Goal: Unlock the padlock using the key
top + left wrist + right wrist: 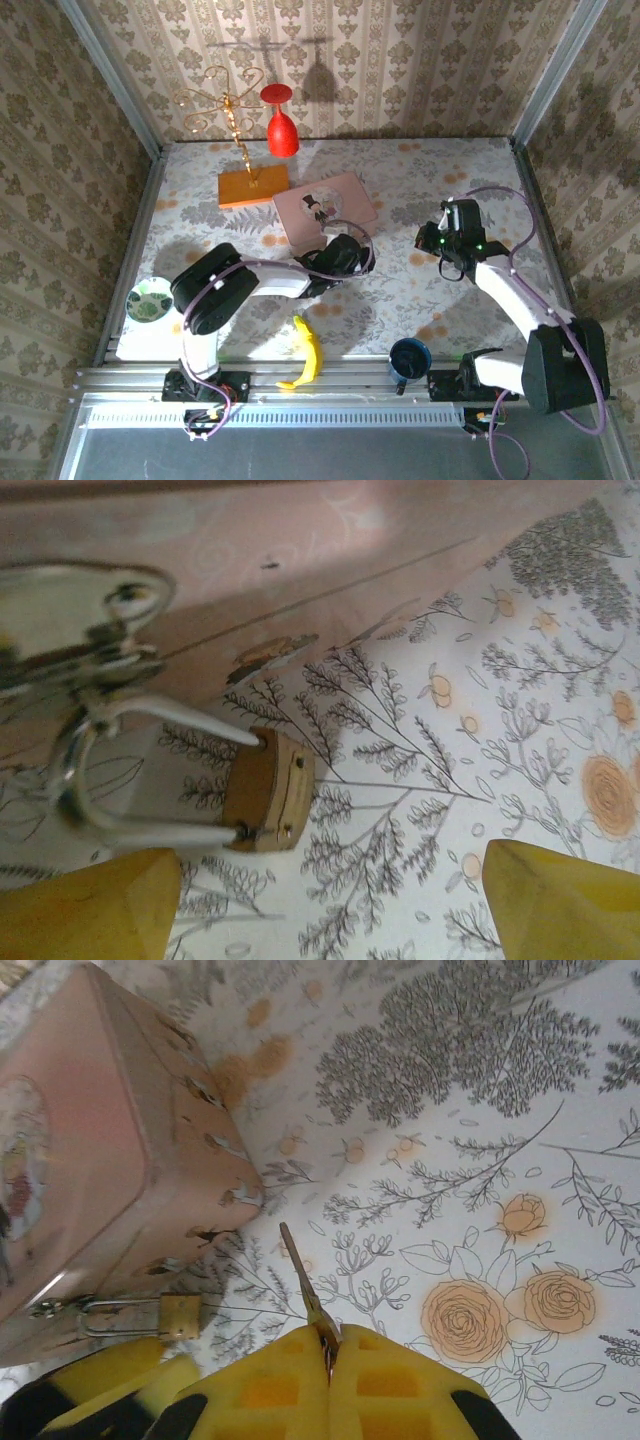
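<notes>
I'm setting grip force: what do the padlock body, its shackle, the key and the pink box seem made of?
The padlock body looks like brass: pale gold, brushed, riveted. The shackle is probably steel, silvery with bright glints. The key is thin, dull grey metal. The pink box seems painted tin, judging by rolled edges and soft sheen.

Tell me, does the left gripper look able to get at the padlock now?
Probably yes: the left gripper is open, and the padlock hangs uncovered from the pink box's latch just ahead of it, nothing between.
</notes>
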`<control>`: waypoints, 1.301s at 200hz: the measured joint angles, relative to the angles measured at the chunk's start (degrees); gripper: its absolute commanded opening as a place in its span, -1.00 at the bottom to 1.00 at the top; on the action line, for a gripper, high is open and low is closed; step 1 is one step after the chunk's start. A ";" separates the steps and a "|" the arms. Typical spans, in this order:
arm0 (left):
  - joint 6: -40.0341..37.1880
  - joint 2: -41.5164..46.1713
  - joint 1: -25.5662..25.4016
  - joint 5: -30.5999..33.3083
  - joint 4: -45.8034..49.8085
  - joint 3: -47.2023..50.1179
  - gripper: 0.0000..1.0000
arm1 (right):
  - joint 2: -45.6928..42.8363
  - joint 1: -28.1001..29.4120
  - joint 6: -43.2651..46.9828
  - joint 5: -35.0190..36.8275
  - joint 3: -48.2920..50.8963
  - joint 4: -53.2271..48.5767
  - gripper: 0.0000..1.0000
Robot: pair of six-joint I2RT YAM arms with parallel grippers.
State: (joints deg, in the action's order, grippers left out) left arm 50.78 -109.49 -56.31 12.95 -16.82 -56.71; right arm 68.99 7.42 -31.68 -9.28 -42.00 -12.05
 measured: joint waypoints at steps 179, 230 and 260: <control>-4.98 -5.66 3.52 -1.42 -3.74 -4.11 -0.05 | -4.42 -0.07 0.00 -3.19 0.68 -2.45 -1.00; -5.22 -5.92 4.66 -3.61 -9.94 -1.25 -0.30 | 1.57 -0.04 -0.20 -11.08 2.73 2.54 -1.00; -5.27 -5.75 4.72 -4.68 -12.37 0.13 -0.40 | 2.34 -0.07 -0.48 -12.94 3.91 3.48 -1.00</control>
State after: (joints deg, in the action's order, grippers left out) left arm 45.52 -115.24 -51.59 8.27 -29.19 -56.58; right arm 71.33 7.35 -32.16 -22.22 -38.09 -8.58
